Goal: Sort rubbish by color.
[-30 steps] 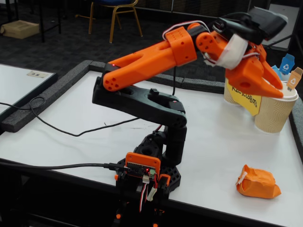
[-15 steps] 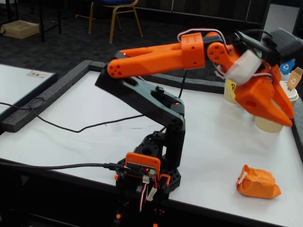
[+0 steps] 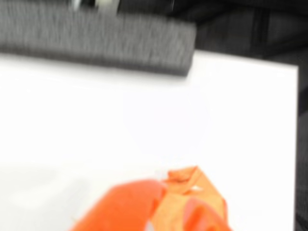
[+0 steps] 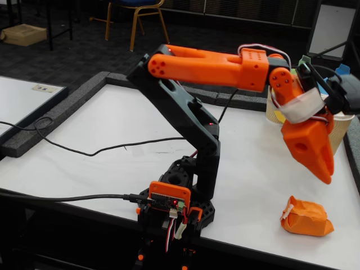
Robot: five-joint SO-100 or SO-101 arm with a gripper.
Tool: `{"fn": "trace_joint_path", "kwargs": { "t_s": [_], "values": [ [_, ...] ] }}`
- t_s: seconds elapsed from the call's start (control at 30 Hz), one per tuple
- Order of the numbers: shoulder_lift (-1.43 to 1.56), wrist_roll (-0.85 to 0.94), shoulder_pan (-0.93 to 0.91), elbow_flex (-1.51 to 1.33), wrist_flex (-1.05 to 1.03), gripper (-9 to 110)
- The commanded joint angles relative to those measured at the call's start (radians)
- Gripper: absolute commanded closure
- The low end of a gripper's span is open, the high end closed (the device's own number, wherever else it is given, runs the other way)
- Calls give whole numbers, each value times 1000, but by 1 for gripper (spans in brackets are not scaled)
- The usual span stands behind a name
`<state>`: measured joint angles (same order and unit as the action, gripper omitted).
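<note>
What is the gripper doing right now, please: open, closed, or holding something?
Gripper: holding nothing, hanging above the orange paper wad; whether its jaws are open or shut cannot be told from either view.

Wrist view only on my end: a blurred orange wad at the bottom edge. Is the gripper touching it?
Observer: No. In the fixed view the gripper hangs above the wad, tips pointing down, with clear air between them.
Operator: Any other wads on the table?
Observer: None shows. The orange one lies alone near the front right edge of the table.
Operator: Anything to drop it in?
Observer: Paper cups stand at the far right, mostly hidden behind the arm.
</note>
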<state>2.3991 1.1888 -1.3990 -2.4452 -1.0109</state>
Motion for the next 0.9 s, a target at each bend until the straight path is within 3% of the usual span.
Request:
{"fn": "trace_joint_path", "kwargs": {
  "t_s": [0.0, 0.27, 0.6, 0.87],
  "values": [
    [-14, 106, 9, 124, 3, 101],
    [-106, 267, -26, 153, 8, 101],
    [-219, 275, -97, 272, -12, 101],
    [-222, 276, -135, 299, -66, 83]
  ]
}}
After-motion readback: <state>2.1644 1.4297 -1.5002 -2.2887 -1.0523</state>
